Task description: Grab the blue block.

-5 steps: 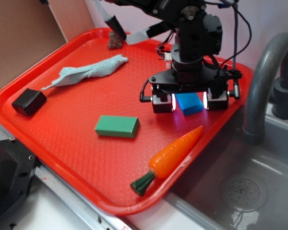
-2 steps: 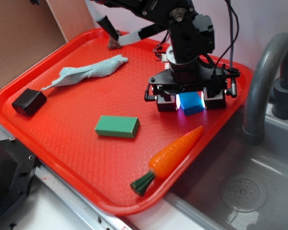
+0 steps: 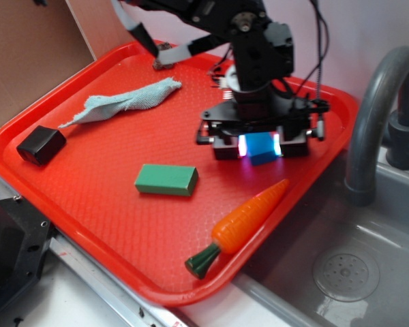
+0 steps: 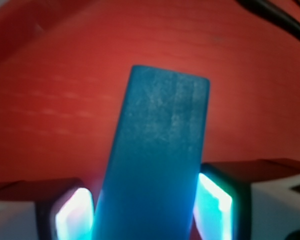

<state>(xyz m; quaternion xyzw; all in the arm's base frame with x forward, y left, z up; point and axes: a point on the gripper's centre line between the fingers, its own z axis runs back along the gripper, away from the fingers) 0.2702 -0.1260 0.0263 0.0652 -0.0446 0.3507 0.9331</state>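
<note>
1. The claw [image 3: 260, 146] hangs at the right of centre in the exterior view, low over the red tray [image 3: 88, 204] — its two lit pads sit tight against either side of the blue block [image 3: 262, 147], clamped on it.
2. In the wrist view the blue block [image 4: 157, 160] fills the middle of the frame, running from the bottom edge up to above centre and leaning slightly to the right; one glowing pad [image 4: 74, 217] touches its lower left side and another [image 4: 213, 202] its lower right.
3. Whether the block rests on the tray or is raised off it cannot be told from either view.
4. A green block [image 3: 166, 180] lies flat on the tray to the lower left of the claw, well apart from the blue one.
5. A toy carrot [image 3: 242, 223] lies slantwise near the tray's lower right rim, its green end toward the bottom of the frame.
6. A small black block [image 3: 41, 145] sits near the tray's left rim, and a pale blue cloth [image 3: 126, 100] lies crumpled in the upper left part.
7. A small brown lump [image 3: 162, 60] lies near the tray's top edge — too blurred to name.
8. At the right edge stands a grey faucet [image 3: 378, 116] above a sink [image 3: 341, 272].
</note>
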